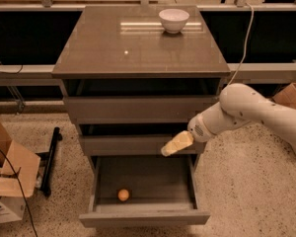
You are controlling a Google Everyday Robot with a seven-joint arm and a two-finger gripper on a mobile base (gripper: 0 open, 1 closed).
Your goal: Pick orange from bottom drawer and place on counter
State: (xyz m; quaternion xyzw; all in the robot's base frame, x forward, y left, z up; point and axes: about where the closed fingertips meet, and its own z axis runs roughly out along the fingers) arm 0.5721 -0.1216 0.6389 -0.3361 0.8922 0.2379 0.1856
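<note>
The orange [123,195] lies on the floor of the open bottom drawer [144,217], near its front left. My gripper [173,144] hangs from the white arm at the right, in front of the middle drawer's right end, above the open drawer and up and to the right of the orange. It holds nothing that I can see. The counter [113,48] is the glossy top slab of the cabinet.
A white bowl [173,19] stands at the counter's back right. The two upper drawers are slightly ajar. Cardboard boxes [7,174] and a black bar [50,159] lie on the floor at the left. Another box [291,95] sits at the right.
</note>
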